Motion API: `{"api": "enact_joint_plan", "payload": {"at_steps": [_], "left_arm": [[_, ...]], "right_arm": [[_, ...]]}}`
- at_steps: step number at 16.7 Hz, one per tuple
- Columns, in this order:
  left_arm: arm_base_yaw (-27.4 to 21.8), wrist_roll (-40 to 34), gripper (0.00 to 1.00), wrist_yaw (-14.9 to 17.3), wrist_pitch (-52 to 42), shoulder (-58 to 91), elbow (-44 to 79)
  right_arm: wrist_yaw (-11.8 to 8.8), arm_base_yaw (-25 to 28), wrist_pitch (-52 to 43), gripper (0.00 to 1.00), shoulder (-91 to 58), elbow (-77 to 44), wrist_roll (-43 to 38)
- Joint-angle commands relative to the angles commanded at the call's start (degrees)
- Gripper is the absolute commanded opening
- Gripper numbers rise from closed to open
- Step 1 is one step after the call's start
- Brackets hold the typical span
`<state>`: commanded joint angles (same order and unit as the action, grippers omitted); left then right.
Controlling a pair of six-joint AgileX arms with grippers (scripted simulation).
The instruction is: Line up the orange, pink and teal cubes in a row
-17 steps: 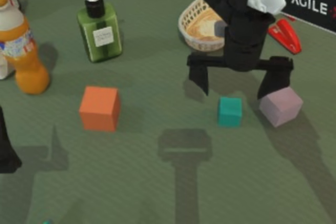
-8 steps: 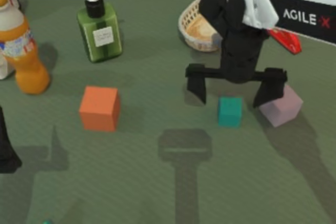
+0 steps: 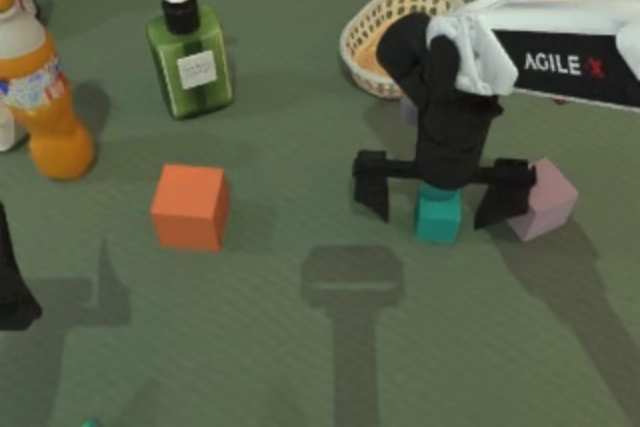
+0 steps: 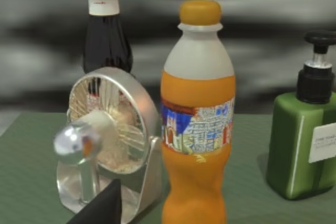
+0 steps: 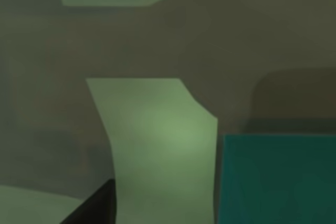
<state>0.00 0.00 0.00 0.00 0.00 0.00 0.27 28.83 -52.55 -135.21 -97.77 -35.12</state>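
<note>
Top view: right gripper [image 3: 440,197] was spread wide, empty, straddling the teal cube [image 3: 438,217]; pink cube [image 3: 545,200] at 3 o'clock, orange cube [image 3: 189,206] at 9. Teal looked rigid, light; pinch opposite flat faces.

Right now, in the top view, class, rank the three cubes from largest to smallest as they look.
1. Orange cube, largest.
2. Pink cube, though the open right gripper hides part of it.
3. Teal cube, smallest, also partly hidden under that gripper.
</note>
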Motion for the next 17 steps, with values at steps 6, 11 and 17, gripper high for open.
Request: {"api": "enact_joint_plan", "payload": {"at_steps": [6,11,17], "left_arm": [[0.0,0.0,1.00,0.0,0.0,0.0,0.0],[0.0,0.0,1.00,0.0,0.0,0.0,0.0],[0.0,0.0,1.00,0.0,0.0,0.0,0.0]], "right_arm": [[0.0,0.0,0.0,0.62,0.0,0.0,0.0],[0.0,0.0,0.0,0.25,0.0,0.0,0.0],[0.0,0.0,0.0,0.00,0.0,0.0,0.0]]}}
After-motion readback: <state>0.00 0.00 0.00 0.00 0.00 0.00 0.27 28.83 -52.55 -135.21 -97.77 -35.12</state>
